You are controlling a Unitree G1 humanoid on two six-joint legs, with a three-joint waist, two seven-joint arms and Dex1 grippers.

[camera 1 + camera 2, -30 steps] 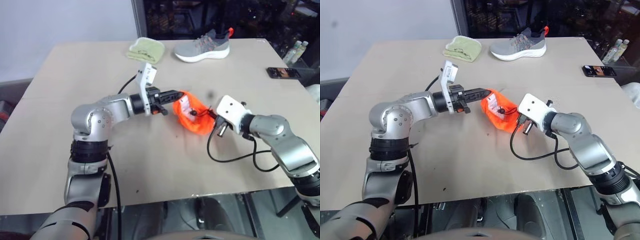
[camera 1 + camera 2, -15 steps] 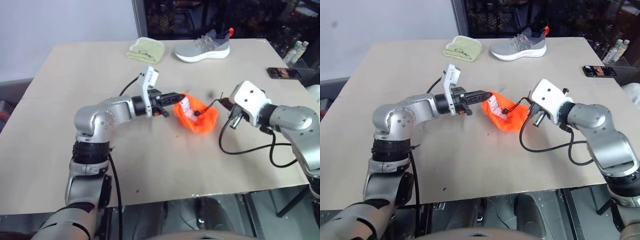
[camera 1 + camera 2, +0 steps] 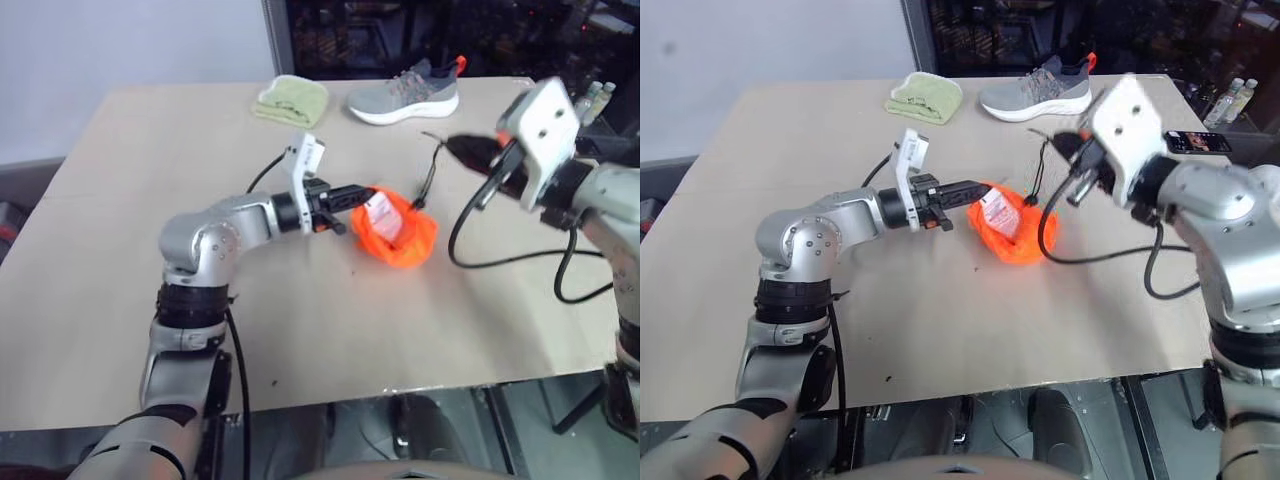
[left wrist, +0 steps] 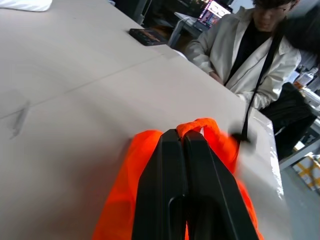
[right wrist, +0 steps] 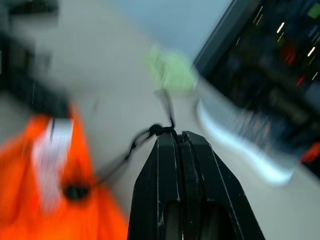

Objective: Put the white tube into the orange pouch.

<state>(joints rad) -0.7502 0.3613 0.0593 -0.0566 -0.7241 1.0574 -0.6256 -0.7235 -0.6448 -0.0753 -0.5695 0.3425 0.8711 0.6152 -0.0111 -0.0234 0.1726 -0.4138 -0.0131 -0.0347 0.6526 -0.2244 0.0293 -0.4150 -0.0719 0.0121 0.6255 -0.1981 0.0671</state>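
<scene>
Tube nearly home, cord pulled

The white tube (image 3: 380,212) sits in the orange pouch (image 3: 400,238) (seemingly poking out); left tool (image 3: 354,194) pinches its rim, right tool (image 3: 452,146) pinches the drawstring (image 3: 426,186).

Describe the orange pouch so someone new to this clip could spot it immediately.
Start at the beige table and look near its middle. There the left gripper pinches the edge of the orange pouch, a crumpled neon fabric bag with a white tube poking out. Its colour sets it apart from the grey shoe and green cloth behind.
</scene>
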